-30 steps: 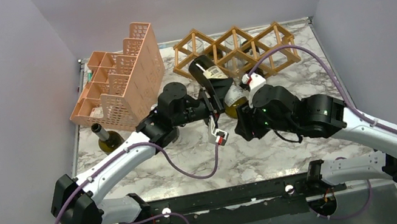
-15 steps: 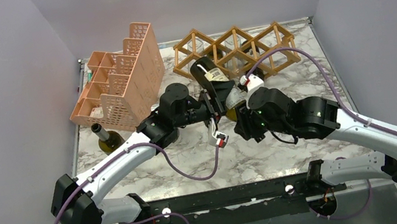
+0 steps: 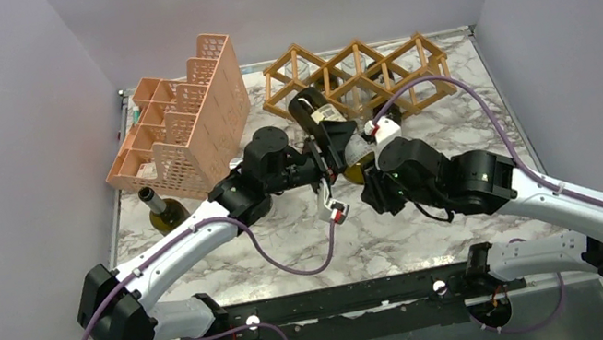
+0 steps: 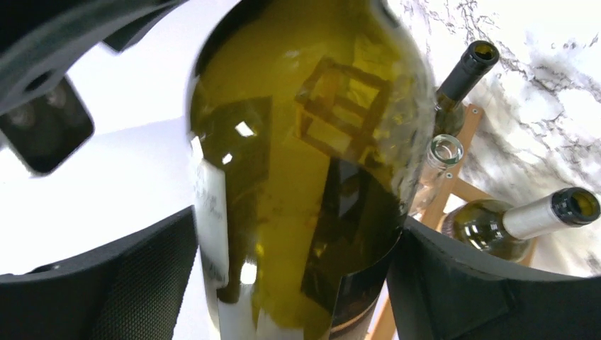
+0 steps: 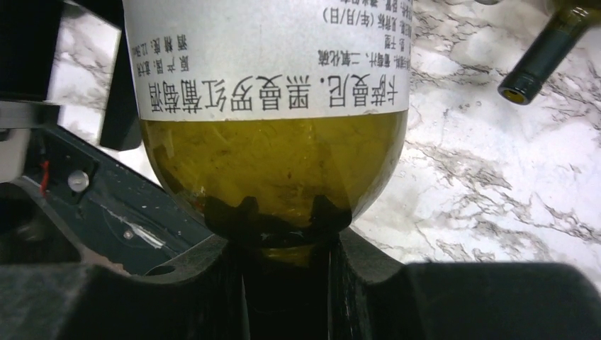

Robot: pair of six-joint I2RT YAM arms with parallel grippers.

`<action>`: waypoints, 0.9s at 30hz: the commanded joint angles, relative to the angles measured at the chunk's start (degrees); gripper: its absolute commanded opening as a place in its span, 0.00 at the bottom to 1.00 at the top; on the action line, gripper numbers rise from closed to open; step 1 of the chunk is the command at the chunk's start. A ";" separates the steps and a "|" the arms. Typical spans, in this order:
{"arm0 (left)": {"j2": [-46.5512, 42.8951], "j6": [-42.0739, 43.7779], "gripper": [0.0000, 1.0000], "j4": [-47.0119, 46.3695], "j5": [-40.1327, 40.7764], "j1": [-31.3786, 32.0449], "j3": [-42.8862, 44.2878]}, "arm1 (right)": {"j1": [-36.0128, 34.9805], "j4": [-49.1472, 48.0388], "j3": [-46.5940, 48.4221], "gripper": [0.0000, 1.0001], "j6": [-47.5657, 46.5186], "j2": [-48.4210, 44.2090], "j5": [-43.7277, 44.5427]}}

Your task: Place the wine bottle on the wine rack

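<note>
A green wine bottle (image 3: 322, 121) with a white label is held in the air between both arms, its base toward the golden-brown wooden wine rack (image 3: 360, 73) at the back. My left gripper (image 3: 322, 149) is open around the bottle's body (image 4: 305, 163), with a black finger (image 4: 142, 276) on each side. My right gripper (image 3: 366, 149) is shut on the bottle's neck below the shoulder (image 5: 276, 170). The rack's slats (image 4: 448, 193) show behind the bottle, with three bottles lying in them.
A pink perforated stepped organizer (image 3: 186, 120) stands at the back left. Another green bottle (image 3: 160, 209) stands on the marble table (image 3: 457, 119) in front of it, and the neck (image 5: 542, 60) of a bottle in the rack shows in the right wrist view. Grey walls close in both sides.
My right arm has shifted a little to the left and away from the rack, with the bottle still held. The left arm has barely moved.
</note>
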State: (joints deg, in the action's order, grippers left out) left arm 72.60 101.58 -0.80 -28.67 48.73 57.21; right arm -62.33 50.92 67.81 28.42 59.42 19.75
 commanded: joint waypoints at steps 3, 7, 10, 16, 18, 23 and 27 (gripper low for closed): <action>-0.47 -6.63 0.99 -5.91 0.86 0.40 2.61 | -0.10 -4.64 -0.33 0.01 0.36 -3.61 11.72; -0.37 -9.77 0.99 -4.66 -0.29 0.42 3.30 | -0.08 -4.08 -0.51 0.01 2.30 -6.23 17.43; -0.20 -11.24 0.99 -4.11 -0.56 0.49 3.71 | -0.15 -3.08 -0.77 0.01 3.96 -8.55 20.77; 2.38 -28.43 0.99 -3.11 4.30 0.58 11.20 | -0.12 2.56 -0.68 0.01 8.00 -10.56 26.01; 4.17 -37.84 0.99 -4.75 9.96 0.58 14.86 | -0.12 5.12 -0.46 0.01 10.03 -10.51 27.17; 6.74 -61.35 0.99 -12.43 22.85 0.51 18.95 | -0.13 11.62 -0.55 0.01 16.08 -9.81 28.71; 6.85 -73.47 0.99 -15.67 26.56 0.47 18.23 | -0.10 11.11 -2.05 0.01 16.97 -8.80 26.53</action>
State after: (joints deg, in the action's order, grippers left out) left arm 78.91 48.34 -10.92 -10.83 48.99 74.56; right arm -62.52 64.05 66.13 41.76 50.52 41.95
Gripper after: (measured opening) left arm 0.989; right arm 0.369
